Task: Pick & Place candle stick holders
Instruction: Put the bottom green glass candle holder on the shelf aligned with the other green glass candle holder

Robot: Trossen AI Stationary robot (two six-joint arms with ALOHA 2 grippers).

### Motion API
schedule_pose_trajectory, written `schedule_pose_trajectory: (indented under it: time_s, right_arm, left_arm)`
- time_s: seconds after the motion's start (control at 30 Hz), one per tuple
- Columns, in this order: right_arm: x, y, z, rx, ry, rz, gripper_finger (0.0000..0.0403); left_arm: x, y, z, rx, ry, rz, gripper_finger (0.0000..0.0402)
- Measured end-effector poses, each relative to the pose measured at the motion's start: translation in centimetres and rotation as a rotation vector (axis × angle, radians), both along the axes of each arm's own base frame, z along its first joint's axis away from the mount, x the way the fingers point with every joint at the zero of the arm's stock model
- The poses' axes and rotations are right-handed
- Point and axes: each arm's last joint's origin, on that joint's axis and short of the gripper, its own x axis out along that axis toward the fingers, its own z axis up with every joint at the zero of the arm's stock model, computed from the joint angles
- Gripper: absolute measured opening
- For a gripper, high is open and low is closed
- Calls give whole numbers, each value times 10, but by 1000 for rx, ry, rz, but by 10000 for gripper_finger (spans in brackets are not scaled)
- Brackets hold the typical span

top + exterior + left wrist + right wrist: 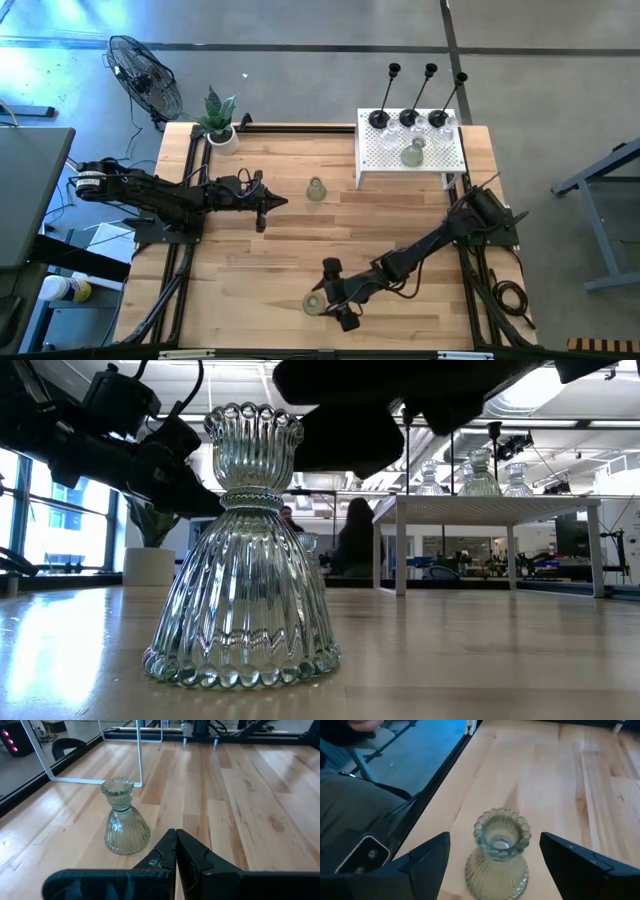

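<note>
- My right gripper (322,300) sits at the near edge of the table (250,270), far from the white perforated box (410,160). Its two fingers (420,865) are spread wide, one on each side of a pale-green glass holder (498,855), and neither touches it.
- That holder (314,304) stands upright on the wood. In the low view it (243,550) fills the foreground, ribbed, with a scalloped rim.
- My left gripper (266,203) has its fingers pressed together, pinching nothing. It hovers toward the plant side of the table, away from the box.
- A second pale-green glass holder (316,189) stands upright just ahead of the left gripper (176,851), apart from it, between that gripper and the box. My left wrist view shows it (125,817) clearly.
- On the box I count three black holders (383,100) with tall thin stems in a row along its far edge, and one pale-green glass holder (412,154) in front of them.
- Clear glass holders on the box are hard to make out from above. The low view shows three squat glass shapes (480,472) up there, but I cannot tell tint from clear.
- My own arm blocks the top of the low view, but the stems of the black holders show below it.
- One green plant in a white pot (220,125) stands at the far corner, well apart from the box.
</note>
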Motion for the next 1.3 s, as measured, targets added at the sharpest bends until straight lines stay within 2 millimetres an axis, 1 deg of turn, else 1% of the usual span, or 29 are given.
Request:
schedule_pose_trajectory:
  time_s: [0.17, 0.23, 0.37, 0.47, 0.6, 0.87, 0.97, 1.03, 1.1, 1.2, 1.3]
  right_arm:
    - [4, -5, 0, -1, -13, -4, 302]
    - [7, -9, -5, 7, -4, 5, 302]
    - [17, -15, -14, 76, -25, 43, 302]
    - [19, -17, -19, 83, -14, 53, 294]
    - [20, -17, -19, 90, -27, 57, 263]
    - [19, -15, -19, 107, -21, 92, 176]
    - [19, -15, -19, 111, -21, 97, 157]
    - [18, -15, -16, 124, -13, 90, 156]
    - [17, -16, -10, 132, -14, 86, 164]
    - [12, -19, 10, 134, -27, 55, 179]
    - [2, -26, 34, 96, -14, -13, 177]
  left_arm:
    - [0, 0, 0, 8, -1, -1, 1]
    - [0, 0, 1, 14, -5, -2, 1]
    - [0, 0, 1, 18, -5, -2, 1]
    - [0, 0, 0, 19, -4, -1, 1]
    - [0, 0, 0, 15, -4, 0, 1]
    - [0, 0, 0, 12, -5, 0, 1]
    - [0, 0, 0, 11, -4, 0, 1]
    - [0, 0, 0, 8, -5, 1, 1]
    - [0, 0, 0, 8, -5, 0, 1]
    - [0, 0, 0, 7, -5, -2, 1]
    - [0, 0, 0, 7, -5, -2, 1]
